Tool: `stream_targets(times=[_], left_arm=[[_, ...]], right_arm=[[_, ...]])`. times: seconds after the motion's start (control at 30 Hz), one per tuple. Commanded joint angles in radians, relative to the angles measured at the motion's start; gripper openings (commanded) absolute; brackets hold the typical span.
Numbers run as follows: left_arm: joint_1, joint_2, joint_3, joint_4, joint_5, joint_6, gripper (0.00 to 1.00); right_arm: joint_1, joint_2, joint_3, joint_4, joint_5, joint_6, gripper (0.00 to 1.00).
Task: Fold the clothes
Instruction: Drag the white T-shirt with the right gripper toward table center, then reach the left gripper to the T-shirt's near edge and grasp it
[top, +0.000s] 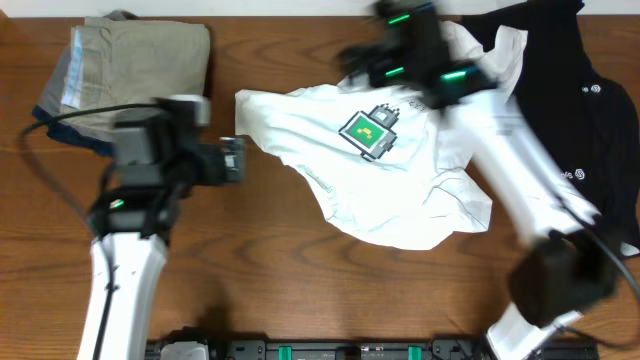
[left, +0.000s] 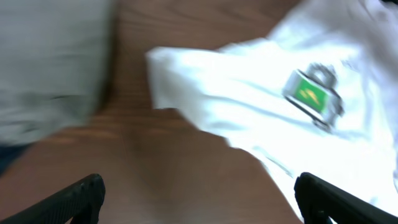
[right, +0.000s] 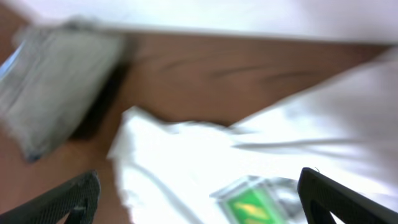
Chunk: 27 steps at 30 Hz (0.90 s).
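The clothes, a white T-shirt, lie crumpled on the middle of the wooden table with the green-and-black graphic facing up. My left gripper hovers just left of the shirt's left tip, open and empty. In the left wrist view the left gripper spans bare wood, with the T-shirt ahead and to the right. My right gripper, blurred by motion, is above the shirt's far edge. In the right wrist view the right gripper is open over the T-shirt, near the graphic, gripping nothing.
A folded khaki, grey and navy pile sits at the far left corner, also seen as a blurred pile and a grey stack. A black garment with small white logos lies at the far right, under the shirt's edge.
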Motion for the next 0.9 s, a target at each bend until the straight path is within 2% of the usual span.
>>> stream_targets(times=[0.0, 0.2, 0.47, 0.6, 0.73, 0.87], left_arm=[[-0.126, 0.076, 0.02, 0.021, 0.017, 0.029, 0.98], [-0.38, 0.237, 0.02, 0.144, 0.033, 0.048, 0.98], [-0.597, 0.466, 0.08, 0.365, 0.043, -0.047, 0.98], [-0.661, 0.595, 0.219, 0.322, 0.064, -0.046, 0.98], [-0.732, 0.695, 0.366, 0.214, 0.064, 0.02, 0.98], [-0.789, 0.744, 0.42, 0.169, 0.062, 0.071, 1.0]], right_arm=[[-0.116, -0.07, 0.02, -0.063, -0.026, -0.039, 0.99], [-0.294, -0.076, 0.018, -0.167, -0.088, -0.052, 0.99], [-0.35, -0.074, 0.015, -0.249, -0.08, -0.089, 0.99], [-0.351, -0.074, 0.013, -0.27, -0.049, -0.09, 0.99], [-0.353, -0.074, 0.012, -0.288, -0.006, -0.091, 0.99], [-0.357, -0.074, 0.012, -0.298, 0.005, -0.095, 0.99]])
